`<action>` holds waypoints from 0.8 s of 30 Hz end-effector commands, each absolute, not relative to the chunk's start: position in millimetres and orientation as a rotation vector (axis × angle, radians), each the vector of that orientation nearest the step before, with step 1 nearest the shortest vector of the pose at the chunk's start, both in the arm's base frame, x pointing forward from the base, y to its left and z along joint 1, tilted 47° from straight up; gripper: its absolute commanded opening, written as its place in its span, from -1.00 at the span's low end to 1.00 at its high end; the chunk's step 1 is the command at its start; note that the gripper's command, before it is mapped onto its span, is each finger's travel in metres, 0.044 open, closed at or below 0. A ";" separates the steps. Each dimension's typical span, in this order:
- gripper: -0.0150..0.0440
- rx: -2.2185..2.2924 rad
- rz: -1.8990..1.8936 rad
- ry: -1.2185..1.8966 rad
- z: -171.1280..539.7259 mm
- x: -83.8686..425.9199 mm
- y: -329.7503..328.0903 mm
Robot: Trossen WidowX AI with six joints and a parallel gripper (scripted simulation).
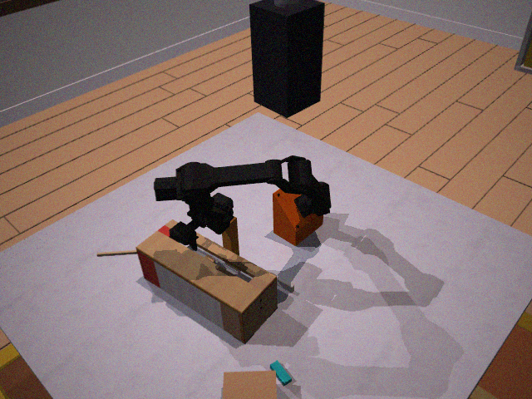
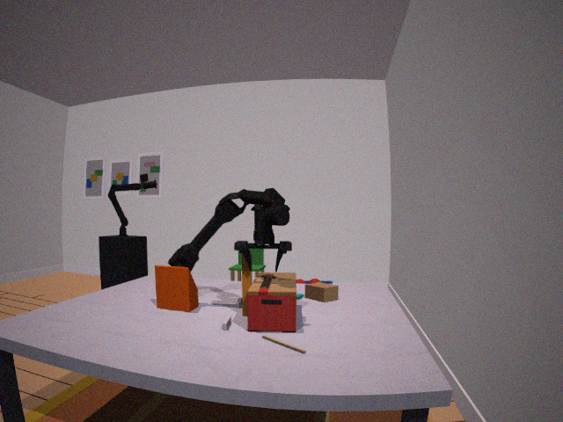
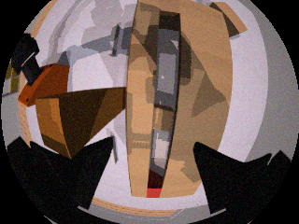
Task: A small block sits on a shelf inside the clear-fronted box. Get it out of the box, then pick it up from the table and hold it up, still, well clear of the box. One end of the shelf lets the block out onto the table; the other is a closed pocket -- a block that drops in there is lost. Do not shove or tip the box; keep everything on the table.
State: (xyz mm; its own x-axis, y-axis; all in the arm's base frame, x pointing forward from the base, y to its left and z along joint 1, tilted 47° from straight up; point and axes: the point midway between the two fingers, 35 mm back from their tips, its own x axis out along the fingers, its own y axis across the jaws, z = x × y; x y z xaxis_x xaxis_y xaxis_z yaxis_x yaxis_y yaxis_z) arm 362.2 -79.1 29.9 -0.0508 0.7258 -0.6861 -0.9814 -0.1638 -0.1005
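One gripper (image 2: 262, 254) is hung over the red end of the box (image 1: 206, 274), left of centre in the top view, jaws spread and empty, probably to reach through the top slot (image 3: 163, 81). No block is discernible; presumably it is inside.

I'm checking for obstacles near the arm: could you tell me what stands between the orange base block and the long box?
An upright wooden post stands between the orange base and the box, close against the box; the top view shows it best.

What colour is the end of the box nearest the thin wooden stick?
Red. The box's end face shows best in the exterior view, with the stick lying just in front of it.
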 end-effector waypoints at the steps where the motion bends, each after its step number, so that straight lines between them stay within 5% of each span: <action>1: 0.86 -0.716 1.607 0.470 35.8 360.1 -70.9; 24: 0.86 -0.713 1.608 0.468 61.6 353.0 -45.0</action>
State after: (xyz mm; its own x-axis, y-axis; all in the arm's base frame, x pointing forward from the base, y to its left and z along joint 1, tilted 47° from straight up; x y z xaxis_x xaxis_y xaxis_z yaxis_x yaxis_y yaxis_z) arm 355.7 -51.8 57.3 -0.0522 0.7280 -0.6836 -0.9815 -0.1636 -0.0994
